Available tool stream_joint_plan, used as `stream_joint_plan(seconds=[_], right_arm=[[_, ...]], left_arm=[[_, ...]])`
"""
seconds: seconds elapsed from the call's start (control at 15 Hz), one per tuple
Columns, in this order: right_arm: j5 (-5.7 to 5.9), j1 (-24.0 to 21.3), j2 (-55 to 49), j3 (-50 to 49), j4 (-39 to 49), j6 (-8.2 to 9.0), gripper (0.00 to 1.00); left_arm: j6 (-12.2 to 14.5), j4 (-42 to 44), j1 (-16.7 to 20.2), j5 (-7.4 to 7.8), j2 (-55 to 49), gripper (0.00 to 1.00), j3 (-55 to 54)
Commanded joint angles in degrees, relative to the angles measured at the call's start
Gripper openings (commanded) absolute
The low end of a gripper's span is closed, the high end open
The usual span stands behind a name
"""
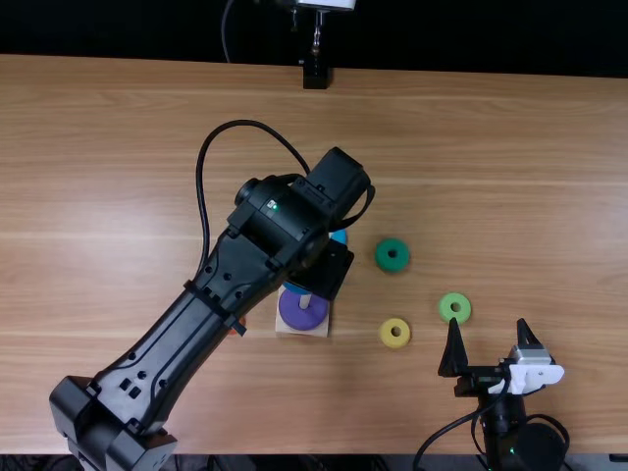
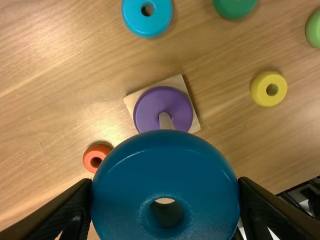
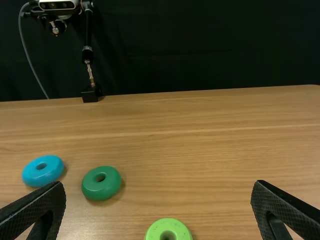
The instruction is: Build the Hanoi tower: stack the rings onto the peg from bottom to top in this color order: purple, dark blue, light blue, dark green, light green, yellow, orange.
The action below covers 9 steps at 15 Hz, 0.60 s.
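Note:
Over the peg base, my left gripper (image 1: 322,269) is partly hidden under its own arm. In the left wrist view that gripper (image 2: 165,187) is shut on the dark blue ring (image 2: 165,155), held near the peg (image 2: 165,120). The purple ring (image 2: 155,102) lies around the peg on the square wooden base (image 2: 194,123). Loose on the table are the light blue ring (image 2: 147,15), dark green ring (image 1: 392,255), light green ring (image 1: 454,306), yellow ring (image 1: 394,333) and orange ring (image 2: 94,159). My right gripper (image 1: 489,326) stands open and empty; its fingers frame the right wrist view (image 3: 158,187).
The left arm (image 1: 196,334) crosses the table from the near left, with a looped cable (image 1: 203,186). A black stand (image 1: 316,75) is at the table's far edge. Another cable (image 1: 446,429) runs beside the right arm.

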Motion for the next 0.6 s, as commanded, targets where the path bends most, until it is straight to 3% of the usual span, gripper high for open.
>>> stream_joint_plan(seconds=[0.0,0.53], right_arm=[[-0.12,-0.4,-0.1,-0.56,-1.11,0.15,1.0],[-0.12,-0.4,-0.1,-0.56,-1.11,0.15,1.0]], left_arm=[[-0.95,-0.02,-0.81,0.23,0.92,0.0,2.33],[-1.05,-0.12,-1.52,0.34,2.33,0.0,2.33]])
